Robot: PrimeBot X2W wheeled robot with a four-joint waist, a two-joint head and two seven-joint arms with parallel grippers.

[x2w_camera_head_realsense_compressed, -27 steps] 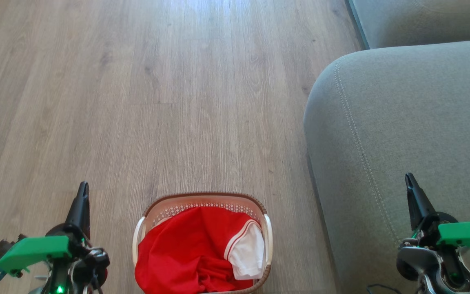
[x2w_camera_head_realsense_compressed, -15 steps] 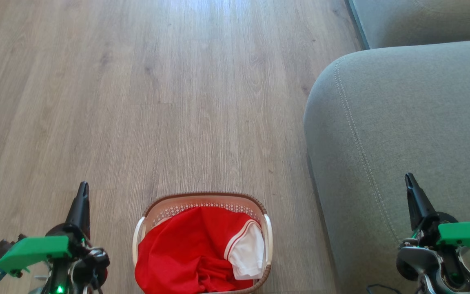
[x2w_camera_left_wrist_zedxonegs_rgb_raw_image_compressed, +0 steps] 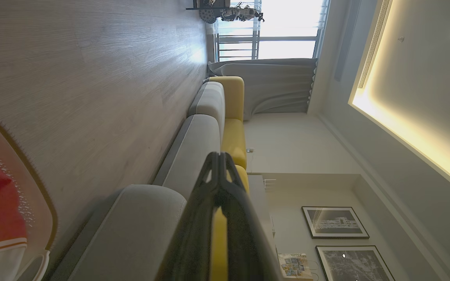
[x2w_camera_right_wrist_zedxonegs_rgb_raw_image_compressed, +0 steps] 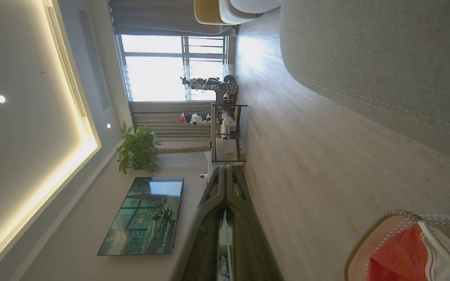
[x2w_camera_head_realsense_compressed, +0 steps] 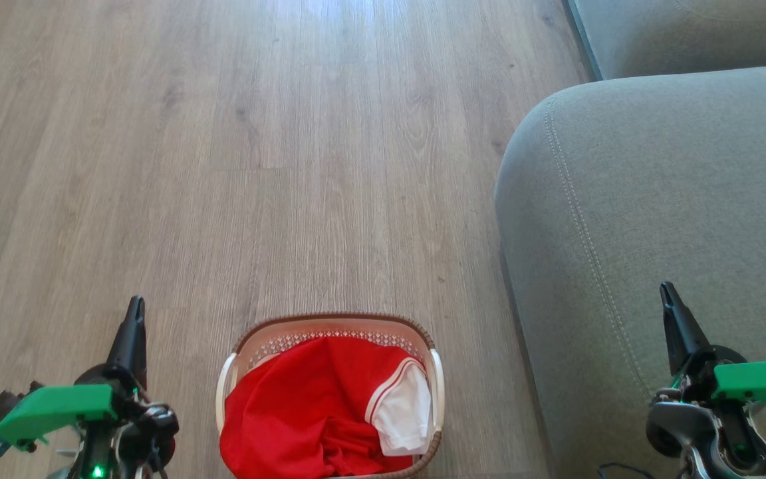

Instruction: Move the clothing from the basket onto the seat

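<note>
Left end effector [x2w_camera_head_realsense_compressed: 134,313]: shut tight and holding nothing. It hangs over the floor [x2w_camera_head_realsense_compressed: 223,166], just left of the basket [x2w_camera_head_realsense_compressed: 335,319].
Right end effector [x2w_camera_head_realsense_compressed: 669,303]: shut tight too, with nothing in it. It hangs over the seat [x2w_camera_head_realsense_compressed: 655,186].
Clothing [x2w_camera_head_realsense_compressed: 303,406]: bunched up inside the basket. It is red, with a white part and a striped edge on the right side. I cannot tell if it is one piece or two.
Basket spot: on the floor between the two end effectors, near the seat but not touching it.
Job so far: no clothing lies on the part of the seat we can see, so I think the job has not started.
Trouble one: shut fingers cannot grab. If they go down without opening, they will only poke the cloth.
Trouble two: the cloth looks thin and slippery. A tiny pinch could let go, and the clothing would drop on the floor beside the seat.
Trouble three: the cloth is all tangled. Pulling one bit may drag the rest over the rim, or tip the light basket.
Trouble four: a fingertip could catch in the little holes of the basket wall.
Writing: none I can read on the clothing or the basket.
Brands: none I can see. The wall pictures [x2w_camera_left_wrist_zedxonegs_rgb_raw_image_compressed: 334,222] and the TV [x2w_camera_right_wrist_zedxonegs_rgb_raw_image_compressed: 143,214] show no words I can make out.
</note>
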